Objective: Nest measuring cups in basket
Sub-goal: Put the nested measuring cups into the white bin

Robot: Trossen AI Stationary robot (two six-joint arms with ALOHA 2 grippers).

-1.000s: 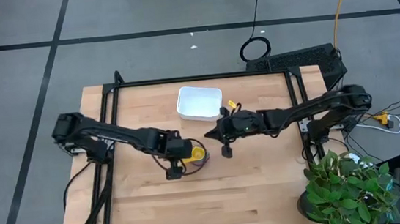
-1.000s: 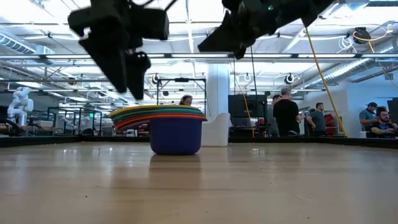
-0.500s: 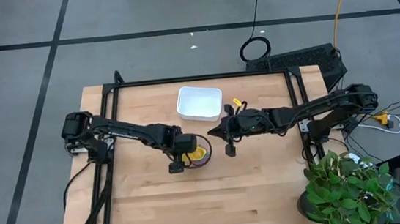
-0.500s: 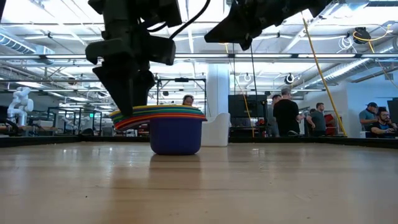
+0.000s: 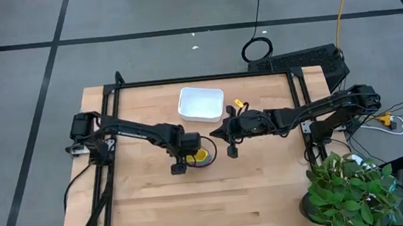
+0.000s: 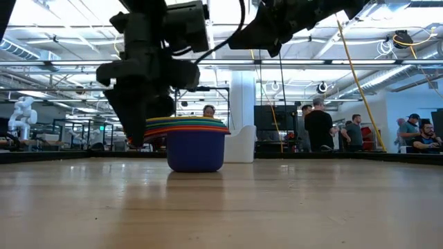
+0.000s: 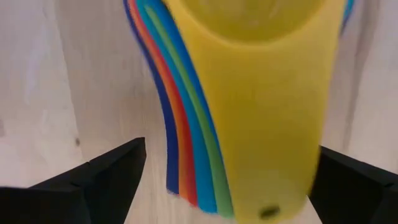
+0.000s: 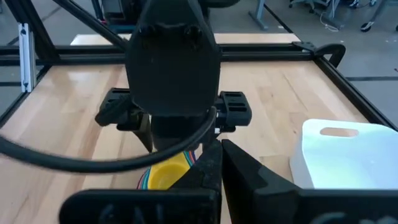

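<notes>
The measuring cups [image 5: 203, 157] stand nested in one stack on the table's middle, with the dark blue one [image 6: 196, 149] at the bottom and the yellow one [image 7: 261, 93] on top. Their flat handles [image 7: 186, 137] fan out sideways. My left gripper [image 7: 230, 180] points down, open, with one finger on either side of the handles and clear of them; in the high view it [image 5: 189, 153] is just left of the stack. My right gripper [image 5: 214, 135] hovers shut, just right of the stack and above it. The white basket [image 5: 201, 104] rests on the table behind them.
Black frame rails [image 5: 205, 78] run along the table's edges. A potted plant [image 5: 349, 188] stands at the near right corner. Bare wood lies toward the near edge [image 5: 211, 208]. People [image 6: 318, 124] stand in the room beyond the table.
My left gripper has sunk and gone toward the table's right, from above and left of the stack down to its handles. Its open fingers now straddle them. The cups have stayed put.
</notes>
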